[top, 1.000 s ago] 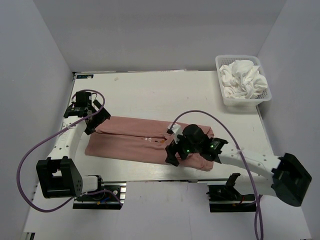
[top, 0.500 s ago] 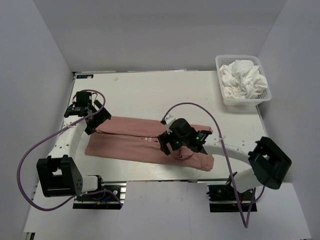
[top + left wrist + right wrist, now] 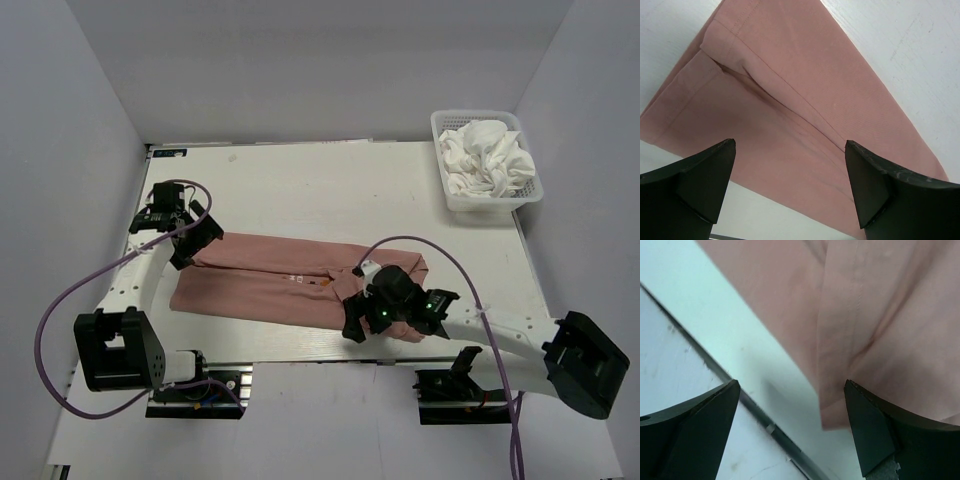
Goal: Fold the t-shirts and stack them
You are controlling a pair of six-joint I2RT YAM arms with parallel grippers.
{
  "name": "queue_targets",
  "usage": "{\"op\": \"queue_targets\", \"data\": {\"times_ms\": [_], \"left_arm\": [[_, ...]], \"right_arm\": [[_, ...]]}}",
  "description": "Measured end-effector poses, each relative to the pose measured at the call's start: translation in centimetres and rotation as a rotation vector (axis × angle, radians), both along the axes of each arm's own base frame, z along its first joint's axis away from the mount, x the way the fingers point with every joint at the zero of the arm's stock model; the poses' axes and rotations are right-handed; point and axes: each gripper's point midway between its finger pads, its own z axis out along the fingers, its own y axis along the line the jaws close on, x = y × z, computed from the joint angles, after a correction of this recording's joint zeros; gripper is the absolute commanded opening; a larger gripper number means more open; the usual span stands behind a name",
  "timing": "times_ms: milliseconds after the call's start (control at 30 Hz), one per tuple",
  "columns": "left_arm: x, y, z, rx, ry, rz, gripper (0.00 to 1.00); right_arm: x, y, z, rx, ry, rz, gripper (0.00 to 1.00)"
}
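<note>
The dusty pink t-shirt [image 3: 270, 285] lies on the table folded lengthwise into a long band, with small white text and a red-brown graphic near its middle. My left gripper [image 3: 190, 240] is open and empty just above the band's far left end; the pink cloth [image 3: 790, 100] fills the left wrist view. My right gripper [image 3: 362, 322] is open and empty above the band's near right edge, at the table's front edge; the pink hem corner [image 3: 840, 405] shows between its fingers. White t-shirts [image 3: 487, 158] lie crumpled in the basket.
A white plastic mesh basket [image 3: 452, 203] stands at the back right corner. A metal rail [image 3: 765, 425] runs along the table's front edge below my right gripper. Purple cables loop from both arms. Grey walls close the table in.
My right arm shifted a little left over the shirt's right part, then back right and nearer, and its gripper now hangs over the shirt's near right edge. The left arm and the shirt have not moved.
</note>
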Motion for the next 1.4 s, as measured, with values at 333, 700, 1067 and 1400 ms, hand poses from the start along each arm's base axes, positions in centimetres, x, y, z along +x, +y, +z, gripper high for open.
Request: {"op": "queue_targets", "data": {"times_ms": [333,700,1067,1400], "left_arm": [[0.3,-0.4,-1.1,-0.021,0.031,-0.015,1.0],[0.4,-0.6,-1.0,-0.028,0.027,-0.019,1.0],[0.3,-0.7,-1.0,-0.035,0.028,-0.028,1.0],[0.3,-0.7,-1.0,-0.032,0.029,-0.032,1.0]], "right_arm": [[-1.9,-0.9,2.1,0.07,0.013,0.033,0.9],[2.7,1.0,4.5,0.059,-0.125,-0.063,0.9],[7.8,5.9,1.2,-0.067,-0.129,-0.055,0.9],[6.4,7.9,-0.9,-0.048,-0.053,0.077,0.9]]}}
